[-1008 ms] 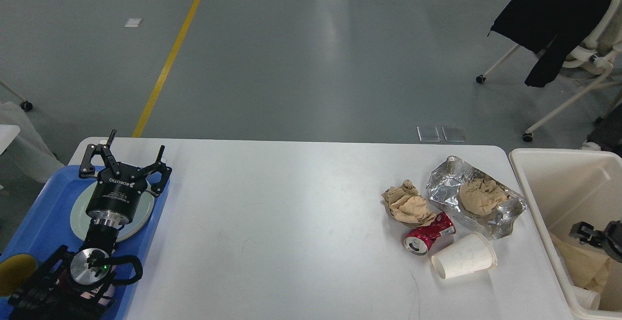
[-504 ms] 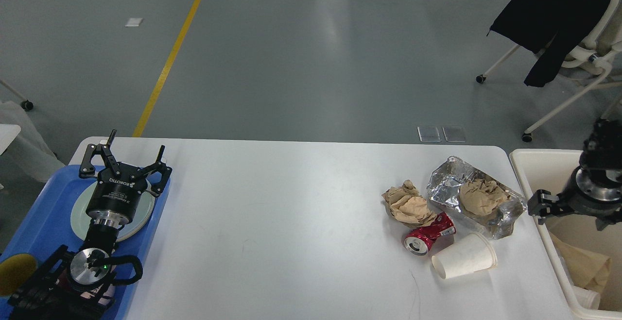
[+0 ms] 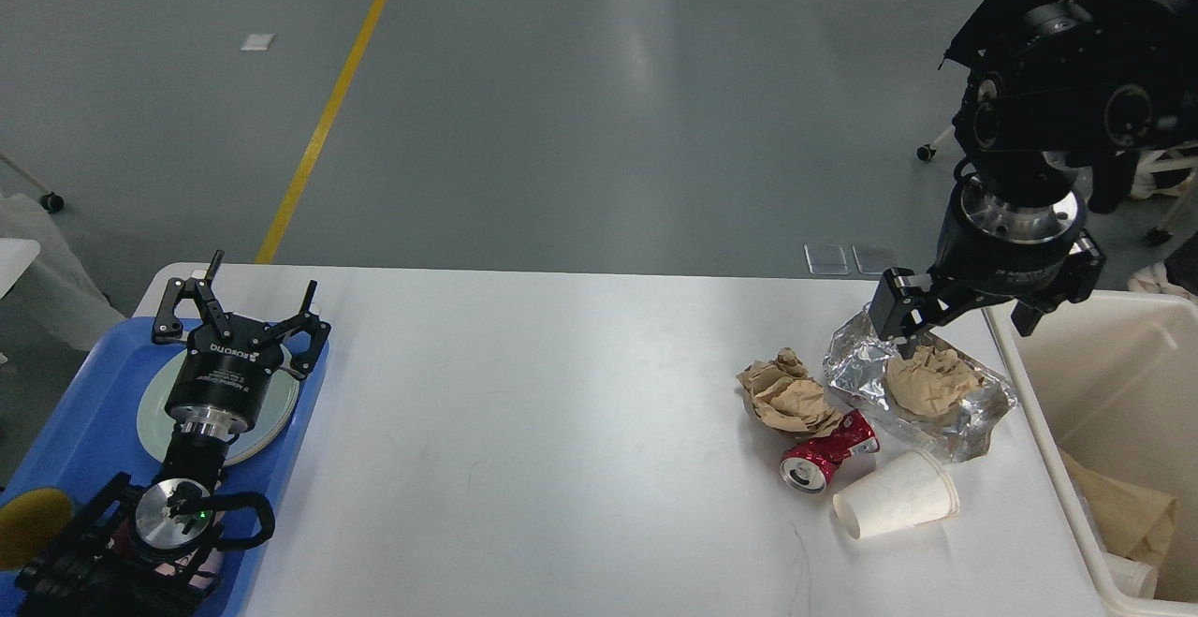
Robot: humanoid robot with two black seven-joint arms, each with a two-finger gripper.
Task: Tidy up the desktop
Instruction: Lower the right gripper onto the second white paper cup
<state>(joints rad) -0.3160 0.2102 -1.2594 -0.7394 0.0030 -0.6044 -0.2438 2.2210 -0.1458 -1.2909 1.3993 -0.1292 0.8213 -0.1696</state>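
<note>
Since half a second ago the right arm has swung up and inward from over the bin, and its right tool (image 3: pixel 955 322) now hangs above the far right part of the worktop (image 3: pixel 562 392), over the silver foil wrapper (image 3: pixel 973 402). One finger (image 3: pixel 894 310) points down at the wrapper's far edge, the other shows off to the right near the bin rim, so the two stand apart with nothing between them.

The white worktop fills the lower middle of the view. On its right part lies a cluster: the foil wrapper with a crumpled brown paper ball (image 3: pixel 927 378) resting on it, a second crumpled brown paper (image 3: pixel 786 397) just to its left, a crushed red can (image 3: pixel 828 453) touching that paper's near side, and a white paper cup (image 3: pixel 894 503) on its side just beside the can.

A cream bin (image 3: pixel 1137 336) stands against the worktop's right edge, with brown paper inside. At the left edge sits a blue tray (image 3: pixel 80 402) holding a pale plate (image 3: pixel 154 416). The left tool (image 3: pixel 248 303) hovers above the plate, fingers spread wide and empty, unchanged.
</note>
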